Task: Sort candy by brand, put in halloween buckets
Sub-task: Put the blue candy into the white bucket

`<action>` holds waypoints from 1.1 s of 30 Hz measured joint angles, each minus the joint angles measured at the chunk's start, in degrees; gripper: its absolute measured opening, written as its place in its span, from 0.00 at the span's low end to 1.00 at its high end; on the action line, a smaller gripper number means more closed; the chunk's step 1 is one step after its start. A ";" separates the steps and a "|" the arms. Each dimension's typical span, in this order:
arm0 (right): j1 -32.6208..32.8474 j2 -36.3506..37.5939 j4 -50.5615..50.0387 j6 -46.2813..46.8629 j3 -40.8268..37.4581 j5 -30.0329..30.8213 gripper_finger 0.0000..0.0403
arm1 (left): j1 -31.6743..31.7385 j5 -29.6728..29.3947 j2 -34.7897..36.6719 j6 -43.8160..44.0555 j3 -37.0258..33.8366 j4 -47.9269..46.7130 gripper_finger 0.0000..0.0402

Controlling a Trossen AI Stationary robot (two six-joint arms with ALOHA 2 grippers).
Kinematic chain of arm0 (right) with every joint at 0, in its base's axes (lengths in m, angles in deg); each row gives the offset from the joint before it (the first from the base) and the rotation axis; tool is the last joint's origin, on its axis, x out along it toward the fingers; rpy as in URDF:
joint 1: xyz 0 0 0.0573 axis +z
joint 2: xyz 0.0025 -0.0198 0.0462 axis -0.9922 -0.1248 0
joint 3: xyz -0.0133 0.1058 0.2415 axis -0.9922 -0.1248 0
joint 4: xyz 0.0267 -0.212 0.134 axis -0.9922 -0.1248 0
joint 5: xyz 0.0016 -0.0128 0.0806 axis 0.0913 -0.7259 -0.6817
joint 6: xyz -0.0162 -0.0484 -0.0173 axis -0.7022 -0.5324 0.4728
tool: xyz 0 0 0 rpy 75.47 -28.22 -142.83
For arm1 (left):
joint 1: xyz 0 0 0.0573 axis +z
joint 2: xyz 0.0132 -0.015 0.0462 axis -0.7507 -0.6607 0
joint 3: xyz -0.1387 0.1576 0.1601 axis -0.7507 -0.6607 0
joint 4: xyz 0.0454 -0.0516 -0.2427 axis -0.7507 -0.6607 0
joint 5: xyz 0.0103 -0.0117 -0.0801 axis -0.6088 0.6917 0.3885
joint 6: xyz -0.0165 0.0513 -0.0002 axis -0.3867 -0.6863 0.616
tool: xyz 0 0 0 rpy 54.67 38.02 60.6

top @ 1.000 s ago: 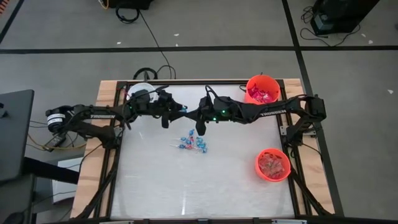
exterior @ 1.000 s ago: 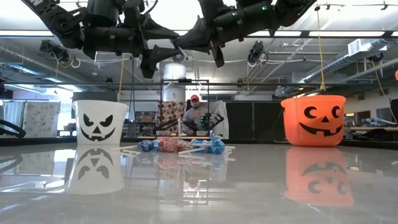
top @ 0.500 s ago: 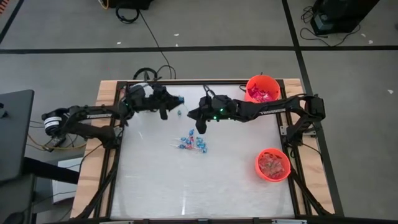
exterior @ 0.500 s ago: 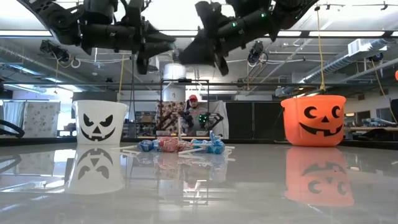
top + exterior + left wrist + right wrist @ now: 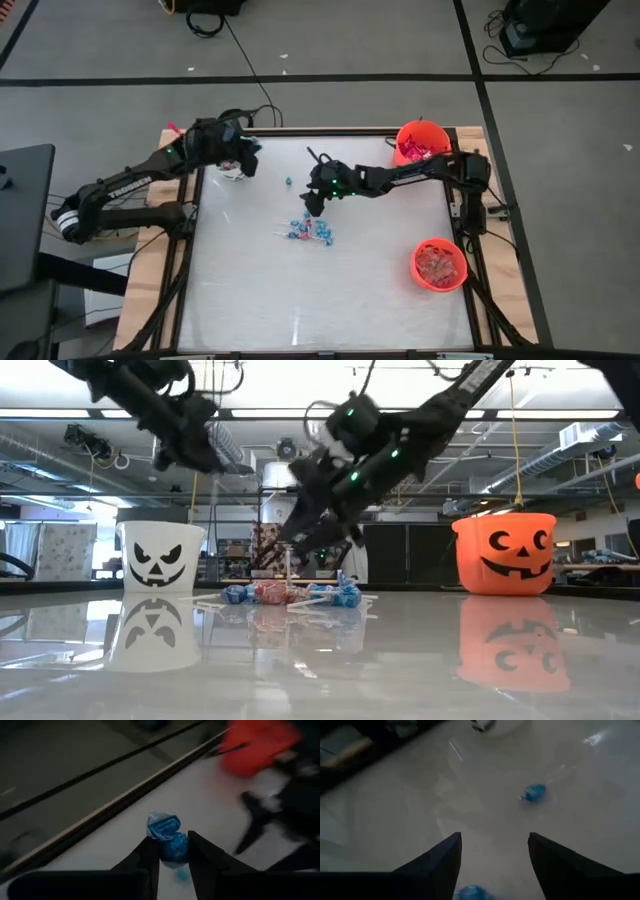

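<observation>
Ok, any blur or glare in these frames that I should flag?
Low view: both arms smeared by motion, and the glossy table mirrors the white bucket and the orange bucket. Left wrist view: background blurred, the blue candy between the fingers sharp. Right wrist view: soft throughout, with glare streaks.

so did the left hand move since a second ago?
Yes. The left hand, shut on a blue candy, swung back from mid-table to over the white bucket.

Three small round plastic pails: two bright orange, upper right (image 5: 421, 144) and lower right (image 5: 439, 265), one white (image 5: 161, 556). Two dark robot arms. Wrapped blue-and-red sweets in the central pile (image 5: 308, 231): too small to count.
</observation>
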 joint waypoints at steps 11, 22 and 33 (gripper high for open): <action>-1.94 -11.51 -9.53 -0.45 16.40 0.52 0.57 | 9.02 -15.44 0.78 7.17 0.72 -13.65 0.22; -4.67 -25.53 -38.29 3.00 44.05 6.64 0.57 | 11.49 -17.22 -0.48 13.93 0.72 -16.93 0.41; -5.13 -28.67 -44.56 13.56 52.40 6.18 0.56 | 11.64 -15.73 -5.11 15.70 0.72 -18.75 0.53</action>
